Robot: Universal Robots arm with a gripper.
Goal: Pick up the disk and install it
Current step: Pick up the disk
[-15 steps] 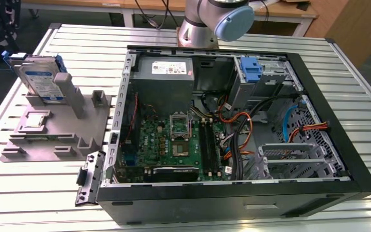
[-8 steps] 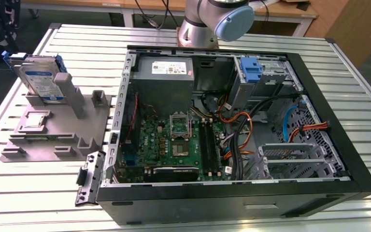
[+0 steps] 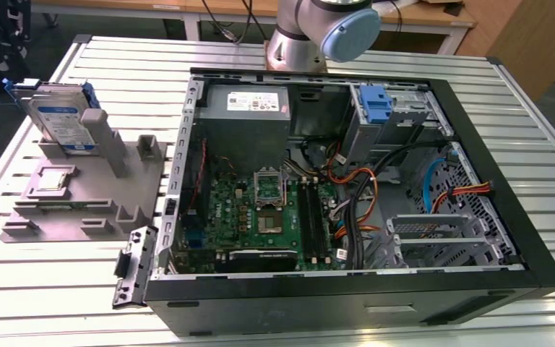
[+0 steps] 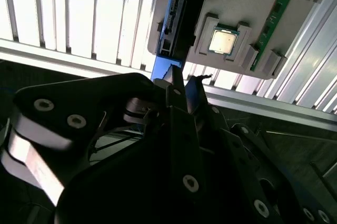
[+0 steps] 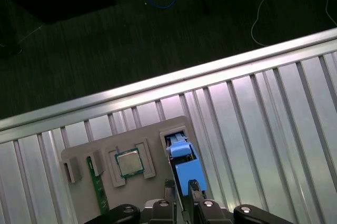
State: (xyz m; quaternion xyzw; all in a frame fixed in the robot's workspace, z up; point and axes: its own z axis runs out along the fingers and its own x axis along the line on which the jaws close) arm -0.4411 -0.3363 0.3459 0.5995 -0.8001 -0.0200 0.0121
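Silver with a blue carrier frame, the disk (image 3: 56,116) is standing on edge in a slot of the grey fixture (image 3: 95,191), and we are finding it not yet picked up. That fixture is lying on the slatted metal worktop (image 3: 46,289) at the exterior view's left, just beside the open computer case (image 3: 335,296). On the fixture, near the disk, a small square chip (image 3: 54,179) is sitting in its own recess. We are seeing the arm's base (image 3: 302,32) standing on the worktop behind the case. Inside the case a green motherboard (image 3: 258,217) is lying flat, a bare blue bracket (image 3: 378,105) is sitting in a bay at the far side, and a metal drive cage (image 3: 441,231) is standing toward the exterior view's right.

In both wrist views we are looking down past the fingers (image 5: 194,188) (image 4: 175,84) onto the fixture. The fingers are hanging above the disk (image 5: 185,169) (image 4: 168,24), apart from it, with the blue frame's upper edge showing in line with the gap between them. They are standing slightly parted and are gripping nothing. Beside the disk, the chip (image 5: 129,163) (image 4: 222,41) is showing its silver face, and a green memory stick (image 5: 98,184) (image 4: 276,21) is lying in a slot on the chip's other side.
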